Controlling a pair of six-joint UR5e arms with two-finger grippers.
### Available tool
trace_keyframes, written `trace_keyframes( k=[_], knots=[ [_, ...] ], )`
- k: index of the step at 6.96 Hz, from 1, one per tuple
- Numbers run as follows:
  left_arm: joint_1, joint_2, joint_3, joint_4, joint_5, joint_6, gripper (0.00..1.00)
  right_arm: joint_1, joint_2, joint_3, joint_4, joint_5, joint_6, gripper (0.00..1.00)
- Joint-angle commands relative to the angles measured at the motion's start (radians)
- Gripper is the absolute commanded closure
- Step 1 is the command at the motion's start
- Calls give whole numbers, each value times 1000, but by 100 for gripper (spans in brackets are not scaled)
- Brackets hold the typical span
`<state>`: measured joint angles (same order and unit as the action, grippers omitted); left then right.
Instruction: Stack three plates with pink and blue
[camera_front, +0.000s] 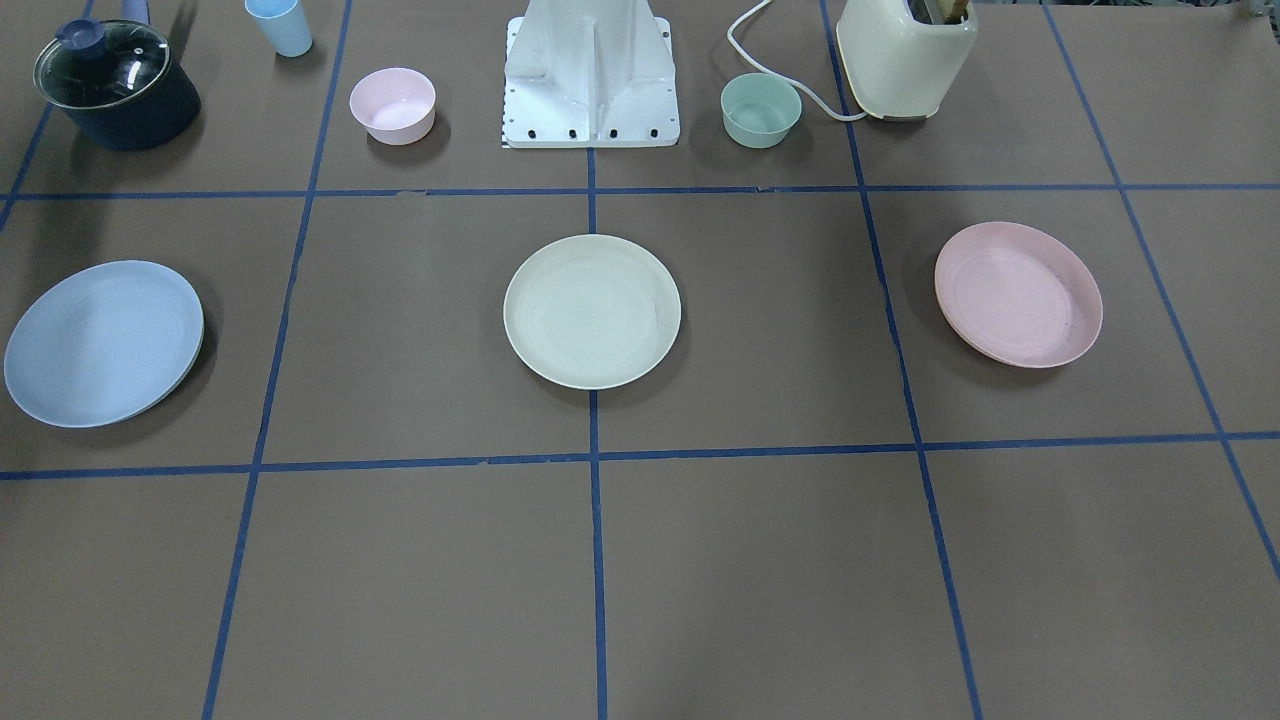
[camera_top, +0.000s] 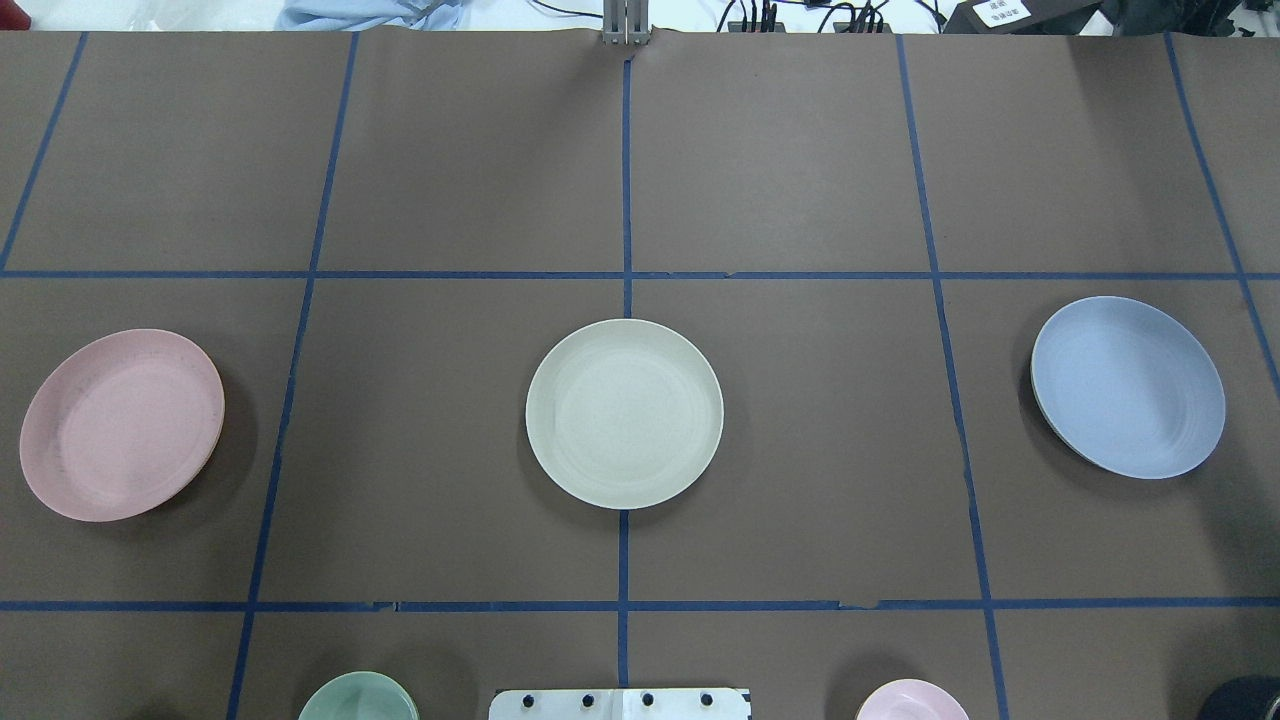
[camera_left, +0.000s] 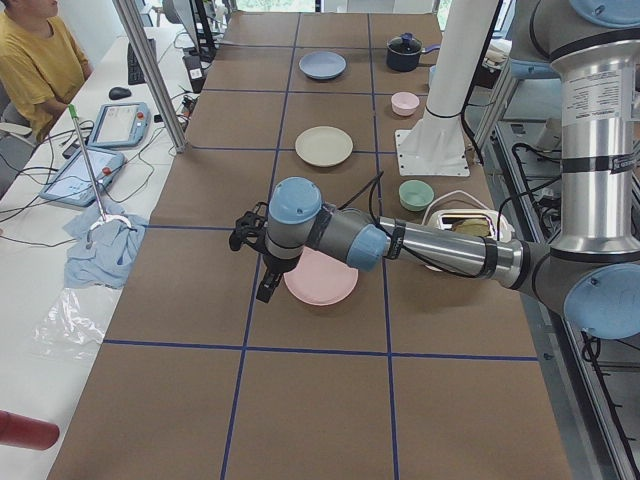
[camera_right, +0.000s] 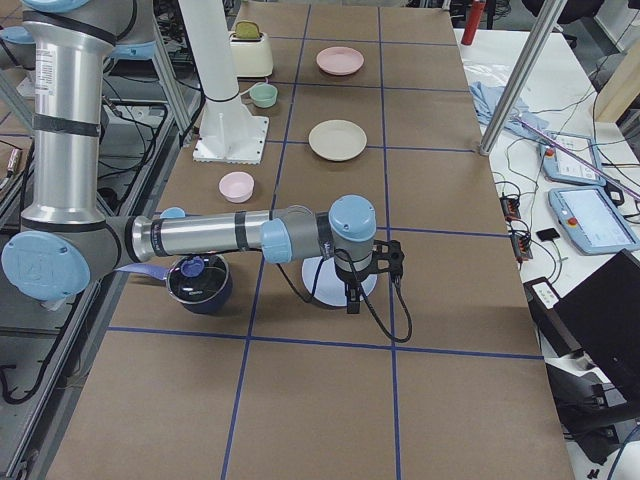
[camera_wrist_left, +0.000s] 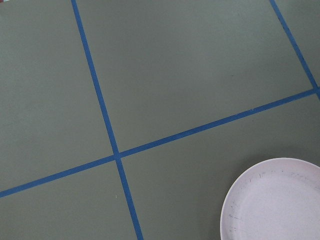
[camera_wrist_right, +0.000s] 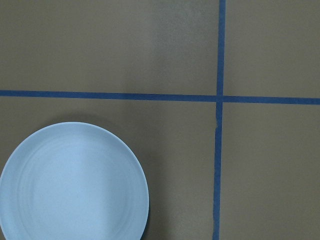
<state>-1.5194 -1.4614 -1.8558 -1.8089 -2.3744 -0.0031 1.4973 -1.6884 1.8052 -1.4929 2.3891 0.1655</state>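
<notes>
Three plates lie apart in a row on the brown table. The cream-white plate (camera_front: 592, 311) is in the middle, and it also shows in the overhead view (camera_top: 624, 413). The pale pink plate (camera_front: 1018, 294) lies on my left side. The light blue plate (camera_front: 104, 342) lies on my right side. My left gripper (camera_left: 265, 285) hangs above the pink plate's (camera_left: 325, 280) outer edge. My right gripper (camera_right: 352, 298) hangs above the blue plate (camera_right: 322, 288). Both grippers show only in the side views, so I cannot tell whether they are open or shut.
Near the robot base (camera_front: 590, 80) stand a small pink bowl (camera_front: 392, 104), a mint-green bowl (camera_front: 761, 109), a cream toaster (camera_front: 905, 55), a light blue cup (camera_front: 280, 25) and a dark lidded pot (camera_front: 115, 85). Blue tape lines grid the table.
</notes>
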Motion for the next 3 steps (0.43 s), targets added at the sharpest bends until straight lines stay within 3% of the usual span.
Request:
trace_keyframes(
  k=[1, 3],
  knots=[
    [7, -1, 6, -1, 0, 2, 0, -2, 1, -4, 2, -1, 2, 0],
    [34, -1, 21, 2, 1, -3, 0, -6, 7, -3, 8, 7, 0, 0]
  ],
)
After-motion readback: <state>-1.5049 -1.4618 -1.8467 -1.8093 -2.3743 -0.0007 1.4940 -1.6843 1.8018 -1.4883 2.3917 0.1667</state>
